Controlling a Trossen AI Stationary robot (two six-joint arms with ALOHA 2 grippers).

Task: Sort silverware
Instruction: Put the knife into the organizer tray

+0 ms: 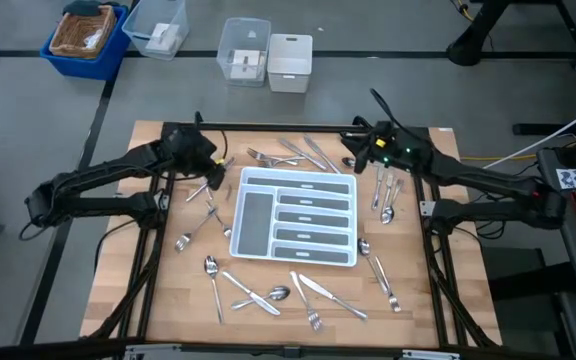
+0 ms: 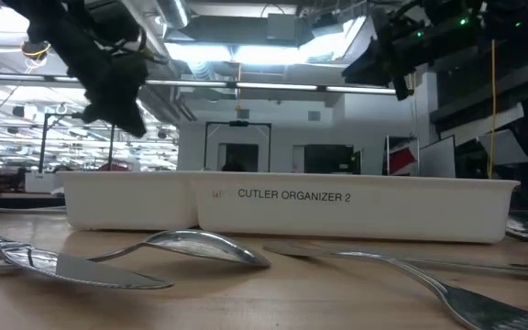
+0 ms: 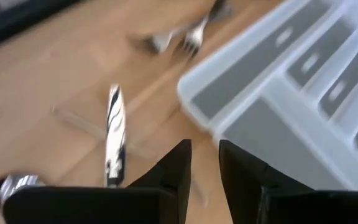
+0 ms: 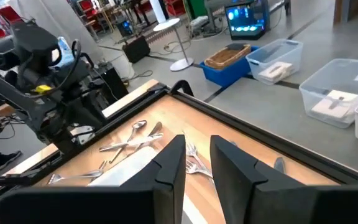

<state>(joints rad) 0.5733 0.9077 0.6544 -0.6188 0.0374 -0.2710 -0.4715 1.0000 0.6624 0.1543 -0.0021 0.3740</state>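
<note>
Silverware point(image 1: 268, 292) lies scattered on all sides of the white tray point(image 1: 296, 215) at mid-table, thickest along the near edge. Left of the tray's far corner I see my left gripper point(image 1: 215, 170) hovering, fingers a little apart, holding nothing. Over the far right edge hangs my right gripper point(image 1: 360, 152), likewise parted and empty.

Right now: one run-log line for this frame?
phase: start, nothing held | left gripper: open, above table beside tray | right gripper: open, above far edge | silverware: scattered round tray | tray compartments: empty
</note>
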